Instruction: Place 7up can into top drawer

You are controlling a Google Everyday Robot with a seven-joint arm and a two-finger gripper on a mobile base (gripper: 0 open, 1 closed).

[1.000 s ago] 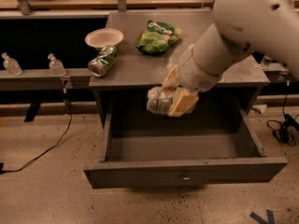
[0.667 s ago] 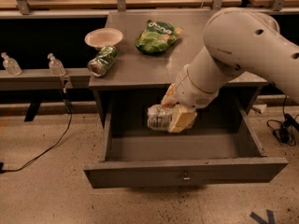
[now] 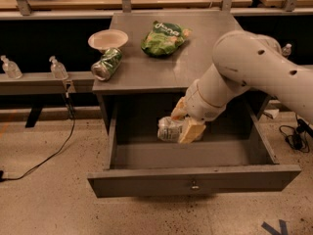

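One white arm (image 3: pixel 254 65) slanted down from the right across the front of the grey cabinet (image 3: pixel 161 72), and its gripper (image 3: pixel 184 123) hung inside the open top drawer (image 3: pixel 195 179), toward the back and near the middle. Its two tan fingers (image 3: pixel 191 131) were clamped on the 7up can (image 3: pixel 168 129), which lay on its side between them and stuck out to their left. Whether the can touched the drawer floor could not be told. The drawer stood pulled well out, its flat front panel and small round knob (image 3: pixel 194 185) nearest the camera. On the cabinet top a darker green can (image 3: pixel 107 63) lay on its side at the left edge, just beside a pale paper bowl (image 3: pixel 108 39), and a green snack bag (image 3: pixel 164 37) rested farther back near the middle. Two small clear bottles (image 3: pixel 11 67) stood on a low ledge to the left, and a black cable (image 3: pixel 49 153) ran across the speckled floor below them.
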